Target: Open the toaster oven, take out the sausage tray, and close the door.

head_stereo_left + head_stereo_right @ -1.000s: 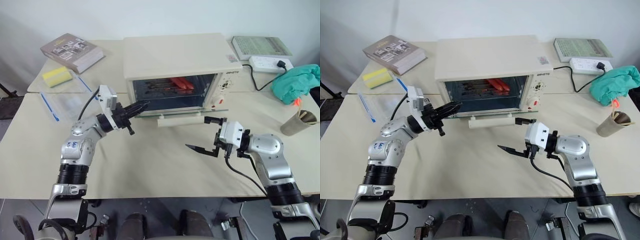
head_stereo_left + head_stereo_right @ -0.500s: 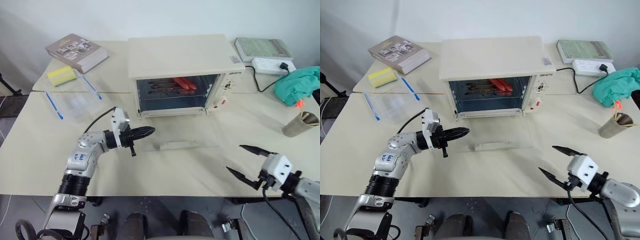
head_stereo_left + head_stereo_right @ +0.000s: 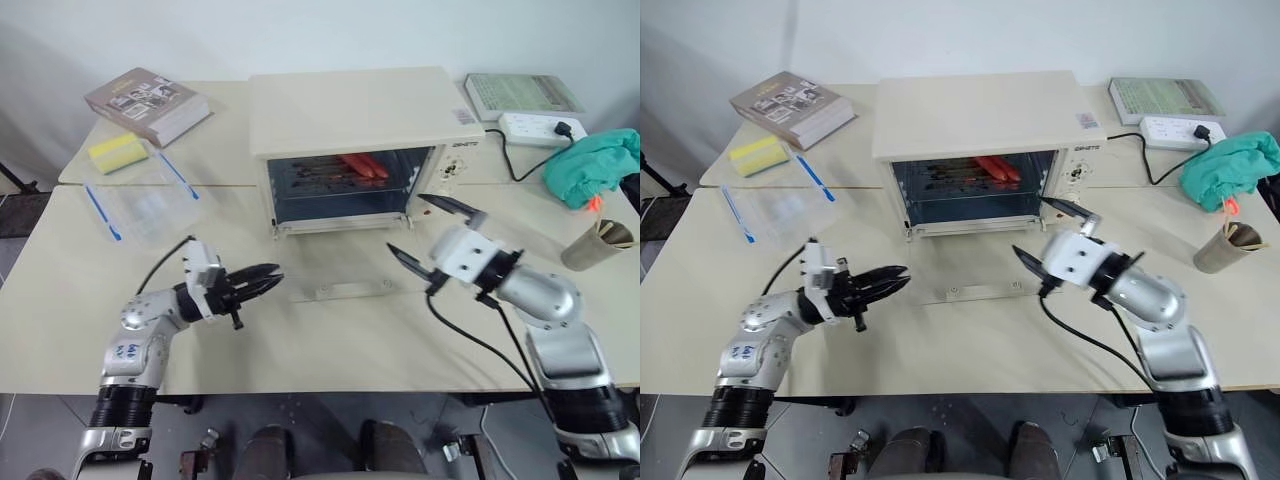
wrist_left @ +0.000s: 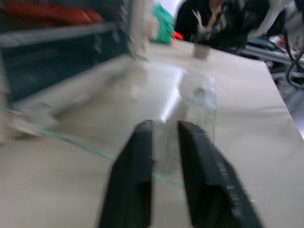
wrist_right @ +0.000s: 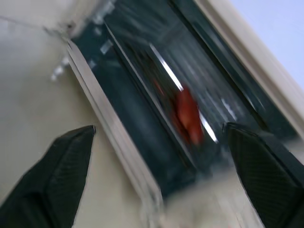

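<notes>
Writing: a dark brand mark sits at the upper right of the toaster oven (image 3: pixel 350 125) front, above the knobs, too small to read; a small sticker on its top right corner is also unreadable. The book (image 3: pixel 147 104) at the far left has a printed cover whose words cannot be made out.
Toaster oven: a cream-white box at the middle back of the table (image 3: pixel 300 340), with knobs and a red button down its right side.
Door: the door (image 3: pixel 345 275) is swung fully down and lies flat on the table before the oven mouth, glass clear, its cream bar handle at the near edge.
Sausage tray: the sausage tray (image 3: pixel 340 170) sits inside the oven on the upper level, silvery and ribbed, with red sausages toward the right of the cavity.
Left arm: low over the table at the near left, pointing toward the door's left near corner.
Left claw: the left gripper (image 3: pixel 262 280) has its fingers a narrow way apart, holding nothing.
Right arm: raised before the oven's right front, aimed into the cavity.
Right claw: the right gripper (image 3: pixel 428 228) is spread wide, empty, the sausages between its tips in the wrist view.
</notes>
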Tool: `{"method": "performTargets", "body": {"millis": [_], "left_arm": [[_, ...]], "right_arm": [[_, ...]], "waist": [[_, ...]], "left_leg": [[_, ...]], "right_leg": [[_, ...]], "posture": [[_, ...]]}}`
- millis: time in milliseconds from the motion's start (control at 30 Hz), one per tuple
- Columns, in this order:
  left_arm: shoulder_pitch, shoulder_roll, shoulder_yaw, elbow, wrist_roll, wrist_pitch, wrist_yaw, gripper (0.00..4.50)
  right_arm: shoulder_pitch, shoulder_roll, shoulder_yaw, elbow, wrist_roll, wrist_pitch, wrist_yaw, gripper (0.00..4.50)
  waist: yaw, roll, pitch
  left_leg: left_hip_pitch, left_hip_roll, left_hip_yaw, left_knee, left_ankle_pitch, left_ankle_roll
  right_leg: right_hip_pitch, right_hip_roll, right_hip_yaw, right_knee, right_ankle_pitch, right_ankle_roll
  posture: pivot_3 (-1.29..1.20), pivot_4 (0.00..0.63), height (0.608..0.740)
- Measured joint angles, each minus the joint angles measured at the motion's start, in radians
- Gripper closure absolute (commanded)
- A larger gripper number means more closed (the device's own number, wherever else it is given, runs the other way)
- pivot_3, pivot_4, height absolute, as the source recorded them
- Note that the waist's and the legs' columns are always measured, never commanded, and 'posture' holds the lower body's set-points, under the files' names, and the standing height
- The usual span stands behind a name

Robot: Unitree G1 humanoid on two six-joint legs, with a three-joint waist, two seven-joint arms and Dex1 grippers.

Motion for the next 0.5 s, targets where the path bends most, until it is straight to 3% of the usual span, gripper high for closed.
{"method": "performTargets", "body": {"millis": [100,267,500], "left_arm": [[0.132,0.049,0.084,-0.099,-0.061,0.065,0.02,1.51],[0.214,0.042,0.128,-0.189,-0.082,0.091,0.078,0.02],[0.23,0.016,0.132,-0.238,-0.082,0.078,0.138,0.02]], "right_arm": [[-0.147,0.059,0.113,0.134,-0.17,-0.048,-0.102,0.0],[-0.24,0.11,0.24,0.315,-0.373,-0.051,-0.22,0.0],[-0.391,0.189,0.326,0.537,-0.561,-0.027,-0.44,0.0]], "waist": [[-0.025,0.0,0.0],[-0.02,0.0,0.0],[-0.031,0.0,0.0]], "left_leg": [[0.001,0.0,0.001,-0.002,0.0,0.0],[-0.001,0.0,-0.002,0.0,0.0,-0.001],[0.0,0.0,-0.001,-0.002,0.0,-0.001]], "right_leg": [[-0.002,0.0,0.001,0.003,0.0,0.0],[-0.002,-0.001,-0.001,0.005,0.0,0.0],[-0.004,0.0,0.0,0.007,0.0,0.0]], "posture": [[0.0,0.15,0.74],[0.0,0.15,0.74],[0.0,0.15,0.74]]}}
